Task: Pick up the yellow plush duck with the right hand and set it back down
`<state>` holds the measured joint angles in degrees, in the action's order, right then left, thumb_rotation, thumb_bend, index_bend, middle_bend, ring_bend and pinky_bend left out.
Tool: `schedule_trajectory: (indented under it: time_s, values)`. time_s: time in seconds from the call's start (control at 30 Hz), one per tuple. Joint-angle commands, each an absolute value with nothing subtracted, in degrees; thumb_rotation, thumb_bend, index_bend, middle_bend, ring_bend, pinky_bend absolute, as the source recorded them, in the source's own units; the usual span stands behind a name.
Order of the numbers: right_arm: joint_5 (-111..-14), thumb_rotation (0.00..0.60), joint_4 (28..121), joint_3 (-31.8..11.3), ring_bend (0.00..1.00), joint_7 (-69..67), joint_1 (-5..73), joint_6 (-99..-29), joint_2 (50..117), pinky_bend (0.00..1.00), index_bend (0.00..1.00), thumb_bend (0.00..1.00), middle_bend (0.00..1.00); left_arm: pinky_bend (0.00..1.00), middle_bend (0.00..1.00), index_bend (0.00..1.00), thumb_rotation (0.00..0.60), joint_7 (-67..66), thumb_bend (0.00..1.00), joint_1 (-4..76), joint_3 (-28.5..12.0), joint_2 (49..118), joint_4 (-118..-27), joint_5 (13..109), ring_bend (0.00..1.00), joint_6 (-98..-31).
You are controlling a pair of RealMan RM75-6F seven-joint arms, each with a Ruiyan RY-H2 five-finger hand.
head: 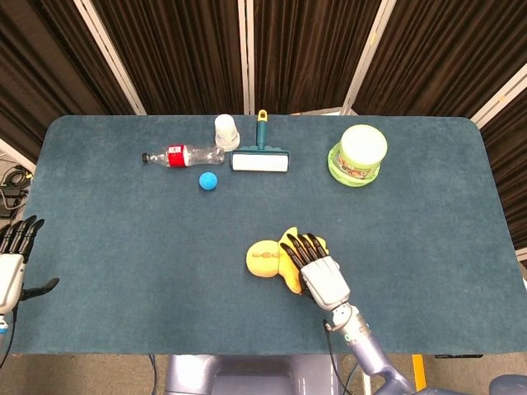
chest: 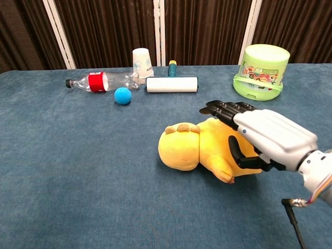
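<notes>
Evenly and brightly lit from overhead in both views, with only soft, short shadows under the duck (chest: 207, 148) and along the worktop (head: 107, 247). Sharp throughout, no motion blur even on the right robot hand (chest: 270, 137); mild sheen on its white shell, no harsh glare. Dark in the curtained background, slightly bowed at the worktop edges in the head view, and cropped at the left border where the left robot hand (head: 11, 263) sits.
</notes>
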<state>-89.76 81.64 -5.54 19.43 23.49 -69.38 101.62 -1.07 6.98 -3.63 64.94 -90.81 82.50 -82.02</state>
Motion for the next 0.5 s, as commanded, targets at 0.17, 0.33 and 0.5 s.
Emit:
schedule_trajectory:
  time_s: [0.17, 0.33, 0.5]
  values:
    - [-87.4, 0.6, 79.5, -6.5, 0.0, 24.3, 23.8, -70.2, 105.8, 0.0, 0.0, 1.0, 0.0, 0.0, 0.0, 0.0, 0.6, -1.1, 0.12, 7.0, -3.6, 64.8, -90.9, 82.2, 0.0, -81.8]
    - [-85.8, 0.6, 78.1, -6.6, 0.0, 26.4, 24.2, -69.5, 107.6, 0.0, 0.0, 1.0, 0.0, 0.0, 0.0, 0.0, 0.6, -1.2, 0.12, 7.0, -3.7, 64.8, -91.0, 82.0, 0.0, -81.7]
    - [-84.3, 0.6, 76.7, -6.6, 0.0, 28.4, 24.0, -69.2, 108.2, 0.0, 0.0, 1.0, 0.0, 0.0, 0.0, 0.0, 0.6, -1.1, 0.12, 7.1, -3.7, 64.7, -91.0, 81.8, 0.0, -81.6]
